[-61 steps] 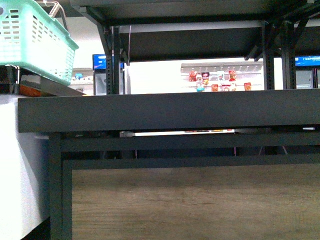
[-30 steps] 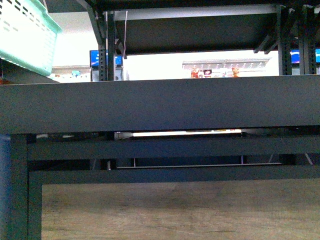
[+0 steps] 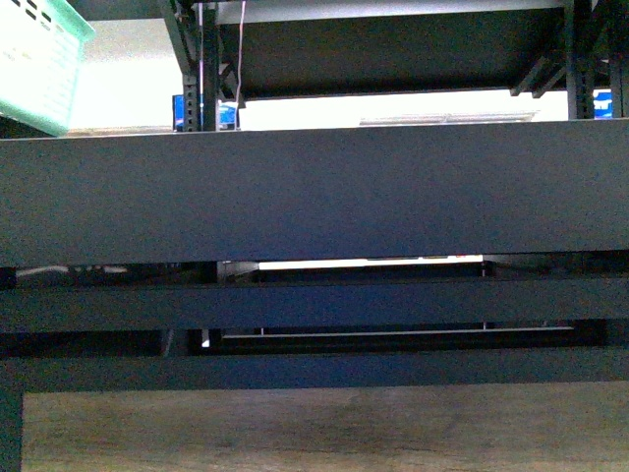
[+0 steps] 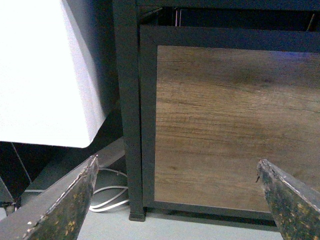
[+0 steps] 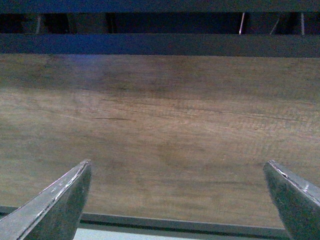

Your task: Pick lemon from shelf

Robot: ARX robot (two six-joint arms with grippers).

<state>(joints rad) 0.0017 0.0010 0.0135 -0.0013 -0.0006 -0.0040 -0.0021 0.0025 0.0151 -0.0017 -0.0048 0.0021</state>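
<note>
The lemon is out of view in every frame. The black shelf point(image 3: 314, 192) fills the front view, its wide dark deck edge running straight across at mid height, with upper decks and perforated uprights point(image 3: 201, 69) behind. Neither arm shows in the front view. My left gripper point(image 4: 177, 167) is open, its worn fingers wide apart, facing the shelf's lower wood panel point(image 4: 235, 125) and black corner leg point(image 4: 127, 115) near the floor. My right gripper point(image 5: 177, 167) is open too, with nothing between its fingers, close in front of the same wood panel point(image 5: 160, 130).
A mint-green plastic basket point(image 3: 34, 59) sits at the upper left. A white cabinet side point(image 4: 45, 75) stands beside the shelf's leg, and white cables point(image 4: 110, 192) lie on the grey floor by it. Black crossbars point(image 3: 314, 305) run below the deck.
The front view has closed in on the shelf: the deck edge looks larger and higher, the basket has slid off to the upper left, and the wood panel sits lower.
</note>
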